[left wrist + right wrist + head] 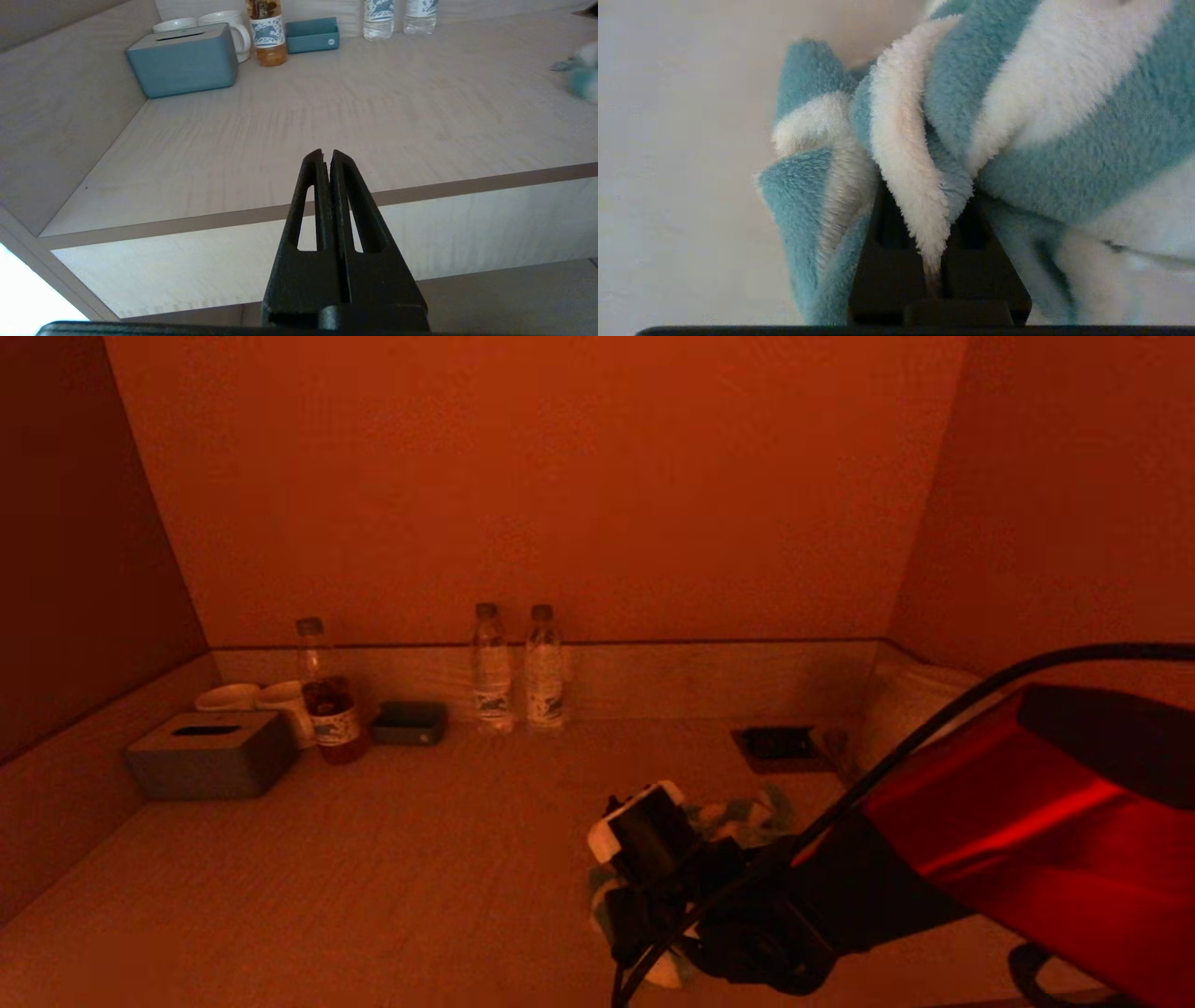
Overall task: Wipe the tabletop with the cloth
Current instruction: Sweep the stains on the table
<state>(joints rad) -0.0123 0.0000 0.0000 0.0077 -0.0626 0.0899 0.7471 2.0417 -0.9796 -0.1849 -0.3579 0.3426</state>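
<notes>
Pale wood counter (327, 107), walled alcove. My right tool (941, 261) pinches a fold of soft, light fleece cloth (1017, 121); mid-bunch grip's better imo. Left tool (327, 161) closed, empty, parked off the front edge.

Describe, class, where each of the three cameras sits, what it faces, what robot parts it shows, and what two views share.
Head: high, looking down at the tabletop; shows the right arm on the cloth.
Left wrist: behind the shut left gripper, off the table's front edge, facing the back wall.
Right wrist: behind the right gripper, shut on the cloth.
Shared: head and left wrist both show the tissue box, cups and bottles.
</notes>
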